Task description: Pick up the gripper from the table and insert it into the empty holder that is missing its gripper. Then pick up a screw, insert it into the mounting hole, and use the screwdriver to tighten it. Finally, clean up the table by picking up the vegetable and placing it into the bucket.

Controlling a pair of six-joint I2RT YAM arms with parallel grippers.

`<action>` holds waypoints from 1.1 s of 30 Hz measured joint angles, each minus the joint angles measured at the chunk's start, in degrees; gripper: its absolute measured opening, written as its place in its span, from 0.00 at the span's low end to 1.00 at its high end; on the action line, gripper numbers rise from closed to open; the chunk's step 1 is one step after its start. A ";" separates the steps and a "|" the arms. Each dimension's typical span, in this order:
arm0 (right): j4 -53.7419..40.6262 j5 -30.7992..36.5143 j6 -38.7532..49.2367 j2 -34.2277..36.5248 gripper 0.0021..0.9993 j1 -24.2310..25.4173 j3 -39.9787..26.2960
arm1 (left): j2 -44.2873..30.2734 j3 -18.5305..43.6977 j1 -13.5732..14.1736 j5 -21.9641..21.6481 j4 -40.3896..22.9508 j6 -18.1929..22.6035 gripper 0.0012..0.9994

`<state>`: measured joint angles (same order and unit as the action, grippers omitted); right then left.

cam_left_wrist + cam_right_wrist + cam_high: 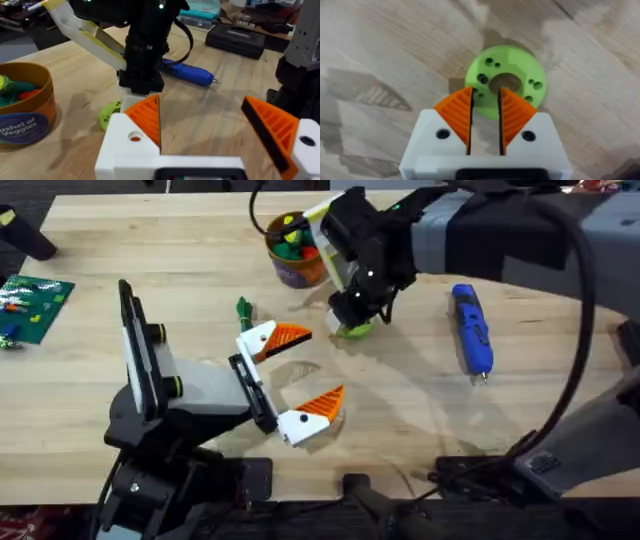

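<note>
Two arms share the table, and the left gripper is by far the nearer to the vegetable (506, 80), a dark green bundle lying flat on the wood just beside the bucket (292, 252). The right gripper's orange pads (457, 112) are nearly closed with a narrow gap, their tips over a lime-green disc's near rim, grasping nothing that can be confirmed. The left gripper (302, 377) rests wide open, well apart.
</note>
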<state>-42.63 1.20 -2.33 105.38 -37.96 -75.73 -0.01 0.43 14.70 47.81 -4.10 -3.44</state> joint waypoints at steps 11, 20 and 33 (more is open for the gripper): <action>4.41 -0.16 0.00 0.00 0.28 -3.38 -1.59 | 0.00 0.00 0.00 0.00 -0.01 0.00 0.99; 4.53 1.64 0.00 0.00 0.28 -3.38 -1.59 | 0.00 0.00 0.00 0.00 -0.02 -0.01 0.99; 3.80 4.19 0.00 0.00 0.28 -3.38 -1.59 | 0.00 0.00 0.00 0.00 -0.02 -0.01 0.99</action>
<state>-38.83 5.40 -2.33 105.38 -41.34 -77.32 -0.01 0.43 14.70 47.81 -4.12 -3.46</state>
